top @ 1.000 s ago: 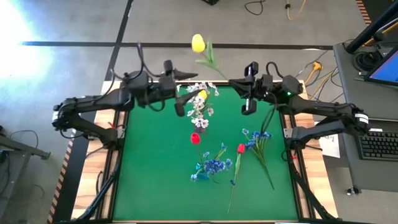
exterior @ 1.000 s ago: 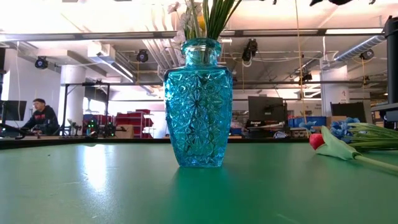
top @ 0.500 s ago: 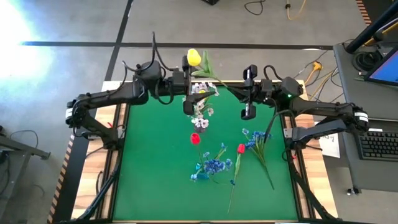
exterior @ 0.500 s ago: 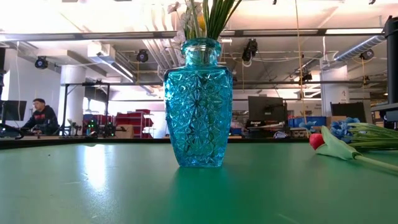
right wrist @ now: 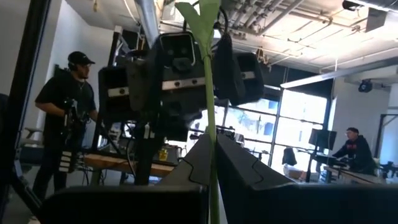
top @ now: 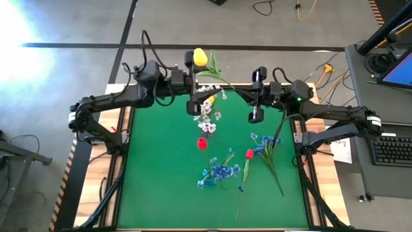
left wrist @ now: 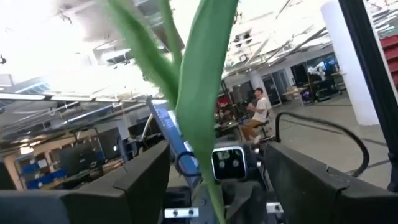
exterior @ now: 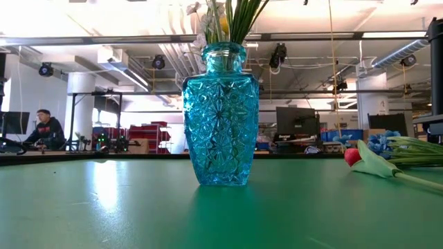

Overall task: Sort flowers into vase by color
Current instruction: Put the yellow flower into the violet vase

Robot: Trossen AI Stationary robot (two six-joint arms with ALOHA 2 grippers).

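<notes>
Keyboard (top: pixel 393 151) right of table; seated person (exterior: pixel 46 131) in background.

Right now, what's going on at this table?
Both arms meet at the table's far edge over a yellow tulip. The right claw is shut on its stem; the left claw stands open around it. The blue vase already holds stems. Red tulips and blue flowers lie on the green mat.

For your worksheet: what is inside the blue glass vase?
Green stems rise from the vase mouth, carrying white blossoms and a yellow bloom. The patterned glass hides the lower stems and any water inside.
</notes>
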